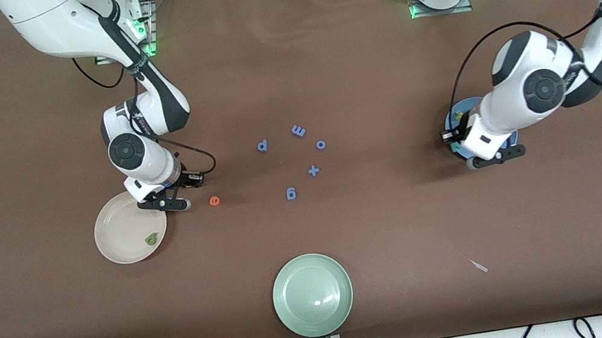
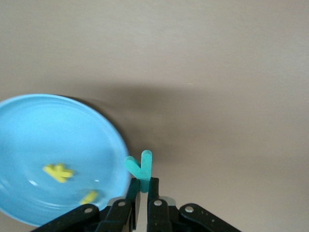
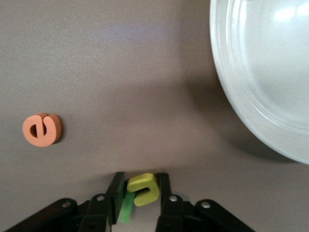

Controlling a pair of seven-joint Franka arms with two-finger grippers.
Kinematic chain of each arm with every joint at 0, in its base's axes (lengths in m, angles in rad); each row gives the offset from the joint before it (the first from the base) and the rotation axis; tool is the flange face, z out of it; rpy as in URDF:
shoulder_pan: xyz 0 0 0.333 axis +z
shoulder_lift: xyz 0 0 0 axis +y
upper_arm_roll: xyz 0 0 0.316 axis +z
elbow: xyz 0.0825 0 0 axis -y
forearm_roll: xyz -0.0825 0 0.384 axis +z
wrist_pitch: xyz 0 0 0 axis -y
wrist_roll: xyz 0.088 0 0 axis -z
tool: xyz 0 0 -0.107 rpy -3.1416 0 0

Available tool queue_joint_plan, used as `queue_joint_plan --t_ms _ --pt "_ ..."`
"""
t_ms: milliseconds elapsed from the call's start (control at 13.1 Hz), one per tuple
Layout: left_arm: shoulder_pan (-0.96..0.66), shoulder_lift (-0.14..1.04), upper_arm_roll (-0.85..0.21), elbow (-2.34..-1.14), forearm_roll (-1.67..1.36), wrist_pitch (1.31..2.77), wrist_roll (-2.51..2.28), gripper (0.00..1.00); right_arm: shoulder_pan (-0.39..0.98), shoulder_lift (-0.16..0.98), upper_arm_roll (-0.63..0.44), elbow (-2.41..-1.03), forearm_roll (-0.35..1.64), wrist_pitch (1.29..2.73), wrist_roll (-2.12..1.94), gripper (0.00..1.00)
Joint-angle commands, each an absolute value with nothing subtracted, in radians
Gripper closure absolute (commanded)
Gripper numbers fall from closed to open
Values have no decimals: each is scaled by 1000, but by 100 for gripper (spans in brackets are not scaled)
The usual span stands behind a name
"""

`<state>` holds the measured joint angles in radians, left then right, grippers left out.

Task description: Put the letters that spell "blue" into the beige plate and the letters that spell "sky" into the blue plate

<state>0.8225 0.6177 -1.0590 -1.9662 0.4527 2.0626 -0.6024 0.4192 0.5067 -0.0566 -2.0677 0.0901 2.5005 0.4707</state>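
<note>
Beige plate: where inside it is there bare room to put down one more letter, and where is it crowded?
The beige plate holds only the green b, near its rim closest to the front camera. The middle is bare. The edge toward the orange e is crowded: the right gripper hangs there, fingers around the yellow u and a green piece.

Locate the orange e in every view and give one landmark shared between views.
Front view: the orange e lies on the brown table, beside the right pincer, toward the blue letters.
Left wrist view: not in it.
Right wrist view: the orange e lies flat on the table.
Shared landmark: the beige plate.
</note>
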Motion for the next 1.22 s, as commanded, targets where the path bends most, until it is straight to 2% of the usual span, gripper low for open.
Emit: queue_joint_plan --t_ms 0,306,382,458,535,764,993,1146 --pt "960 604 -1083 -2003 428 2052 -427 98 413 486 -58 -2100 98 2510 442 70" --pt "1044 614 -1062 -2031 436 2036 -287 98 413 465 -75 -2076 98 2470 397 72" --pt "1043 614 -1054 -2034 436 2034 -287 94 413 463 -80 -2075 98 2464 393 72" --pt "1040 615 -1054 -2043 437 2036 -287 72 413 462 -81 -2071 98 2461 388 72" --pt "1034 615 -1046 -2052 437 2040 -290 61 411 459 -83 -2050 98 2438 387 72" --pt "1022 620 -1043 -2066 518 2040 -340 37 407 459 -97 -1939 84 2285 377 72" --pt "1009 601 -1084 -2054 518 2034 -492 28 406 471 -107 -1930 84 2264 368 72" --pt "1025 563 -1144 -2031 515 2031 -547 20 411 521 -107 -1921 87 2359 377 71"
